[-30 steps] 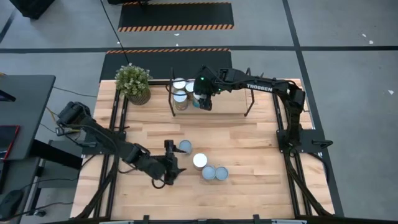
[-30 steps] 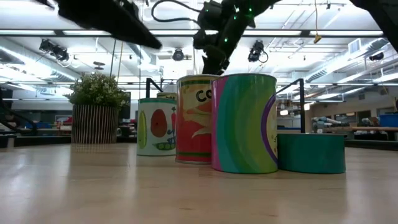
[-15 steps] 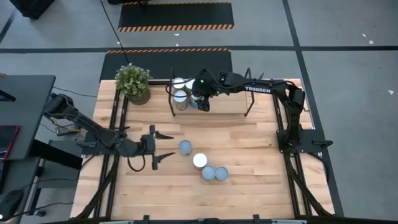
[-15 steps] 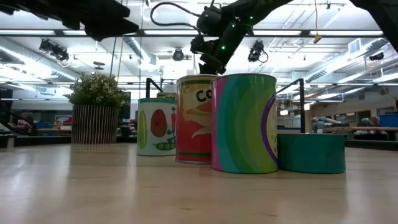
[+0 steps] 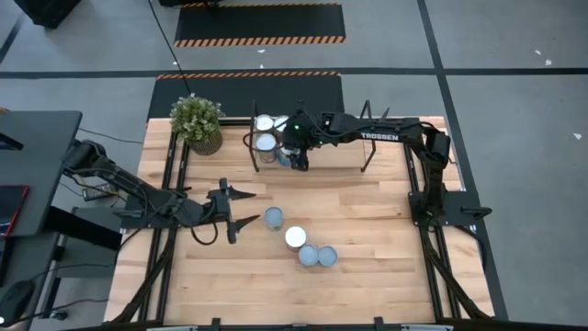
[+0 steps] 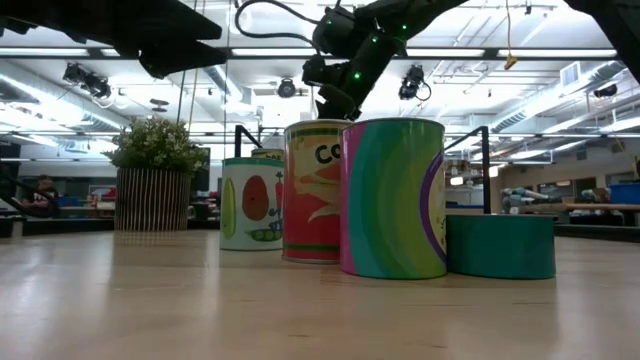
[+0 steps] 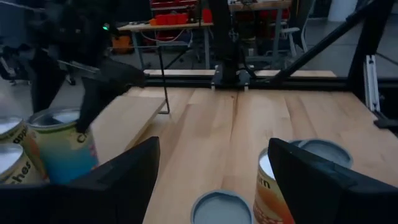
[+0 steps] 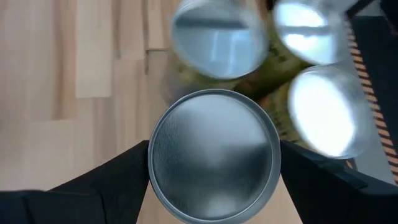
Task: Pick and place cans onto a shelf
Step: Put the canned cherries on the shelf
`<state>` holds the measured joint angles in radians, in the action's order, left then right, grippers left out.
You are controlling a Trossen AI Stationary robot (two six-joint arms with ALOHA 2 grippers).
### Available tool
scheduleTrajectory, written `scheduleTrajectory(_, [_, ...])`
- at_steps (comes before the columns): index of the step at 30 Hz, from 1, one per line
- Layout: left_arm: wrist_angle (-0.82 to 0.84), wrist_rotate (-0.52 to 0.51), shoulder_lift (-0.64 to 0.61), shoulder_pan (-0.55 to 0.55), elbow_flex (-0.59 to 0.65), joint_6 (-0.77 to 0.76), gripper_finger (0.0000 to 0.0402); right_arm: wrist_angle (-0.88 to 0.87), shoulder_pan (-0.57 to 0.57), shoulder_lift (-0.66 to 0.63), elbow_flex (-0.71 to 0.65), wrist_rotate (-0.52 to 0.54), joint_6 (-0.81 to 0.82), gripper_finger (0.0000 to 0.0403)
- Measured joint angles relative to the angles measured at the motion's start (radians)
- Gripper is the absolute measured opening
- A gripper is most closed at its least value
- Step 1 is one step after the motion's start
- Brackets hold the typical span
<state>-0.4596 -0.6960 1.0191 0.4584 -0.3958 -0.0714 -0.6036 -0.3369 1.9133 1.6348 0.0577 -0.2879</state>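
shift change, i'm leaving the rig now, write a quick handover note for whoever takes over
Right gripper: over the shelf, jaws around a can beside three cans already there; not released.
Left gripper: open and empty, high over the table, facing the four cans left in the middle.
Done: three shelved, a fourth being placed.
Left: release it, then move the other four.

1. The shelf [image 5: 331, 156] at twelve o'clock is crowded at its nine o'clock end by cans [image 5: 265, 142] and the right hand [image 5: 299, 158]; its three o'clock half lies bare.
2. Four cans [image 5: 295, 237] cluster mid-worktop [image 5: 367, 239], open boards around them.
3. A potted plant [image 5: 197, 122] blocks the eleven o'clock corner.
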Motion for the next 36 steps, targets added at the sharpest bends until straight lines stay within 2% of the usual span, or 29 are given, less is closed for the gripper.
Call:
scheduleTrajectory(7, [0.006, 0.0, 0.001, -0.007, 0.0, -0.041, 0.0304, 0.009, 0.007, 0.0, -0.016, 0.055, 0.0, 0.0334])
scheduleTrajectory(13, [0.007, 0.001, 0.001, -0.008, 0.0, -0.041, 0.0304, 0.04, 0.006, 0.0, -0.016, 0.014, 0.001, 0.0338])
scheduleTrajectory(24, [0.007, 0.001, 0.001, -0.008, 0.0, -0.041, 0.0304, 0.042, 0.004, 0.0, -0.016, 0.019, 0.004, 0.0373])
scheduleTrajectory(36, [0.021, 0.001, 0.001, -0.008, -0.001, -0.045, 0.0304, 0.023, 0.031, -0.002, 0.033, 0.083, 0.023, 0.0374])
